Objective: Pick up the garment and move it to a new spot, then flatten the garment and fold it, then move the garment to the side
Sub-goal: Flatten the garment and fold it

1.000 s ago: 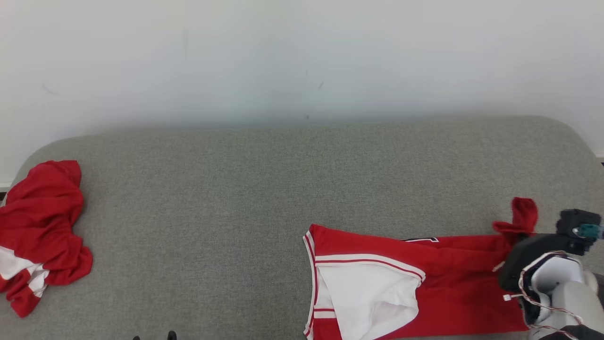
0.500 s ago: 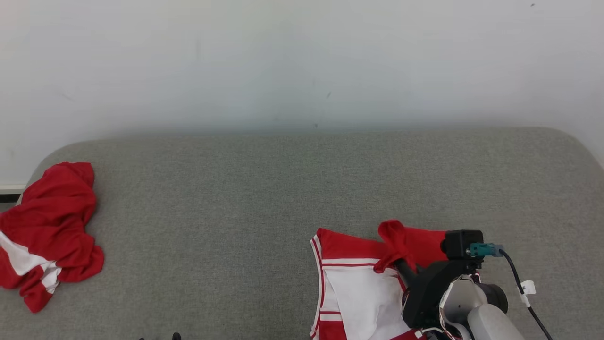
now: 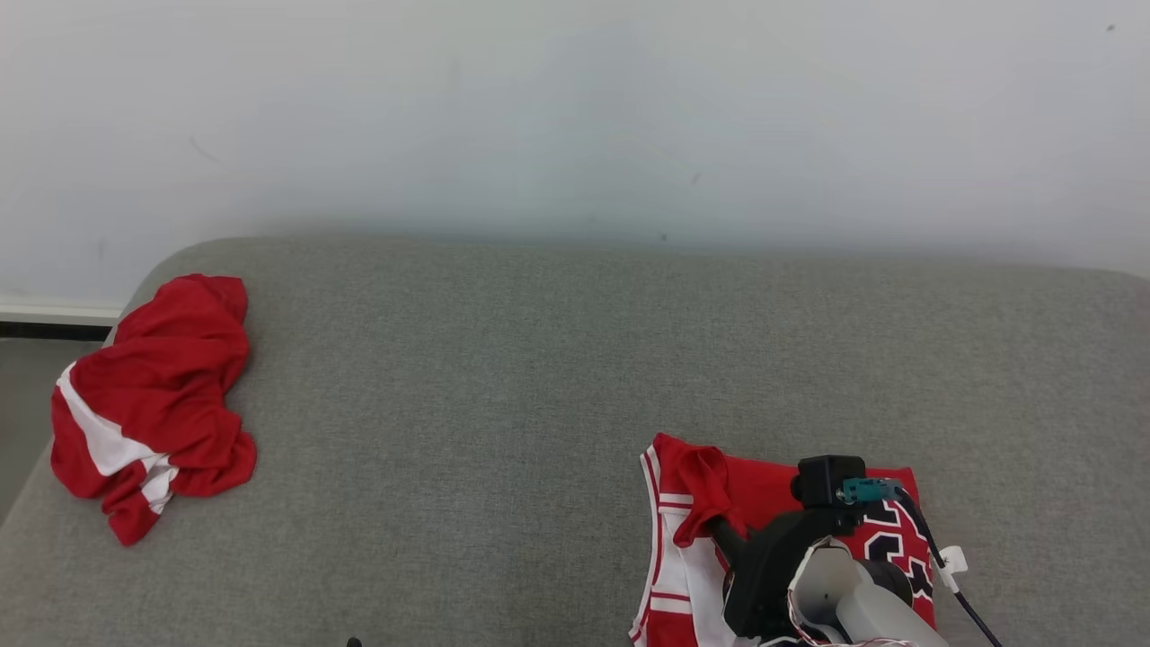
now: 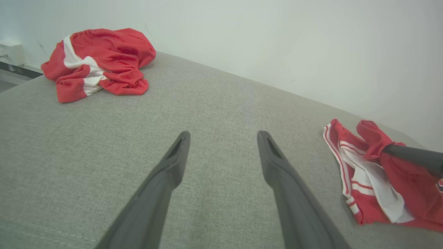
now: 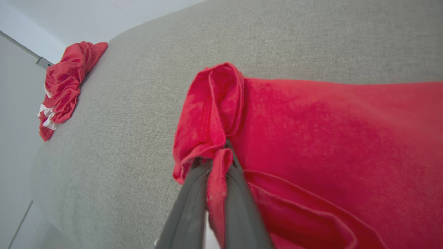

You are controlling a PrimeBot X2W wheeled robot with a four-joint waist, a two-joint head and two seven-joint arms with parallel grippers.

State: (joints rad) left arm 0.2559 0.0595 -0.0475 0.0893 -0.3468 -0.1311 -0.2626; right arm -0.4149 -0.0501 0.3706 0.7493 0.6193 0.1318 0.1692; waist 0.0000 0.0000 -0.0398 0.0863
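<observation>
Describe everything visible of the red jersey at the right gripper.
The red jersey is soft cloth with red-and-white striped trim, a white inner panel and dark, white-edged lettering. It lies partly folded on the grey upholstered surface, on the robot's right. One red edge is bunched and lifted over the rest, pinched in the shut right gripper. Its near part runs out of the head view.
</observation>
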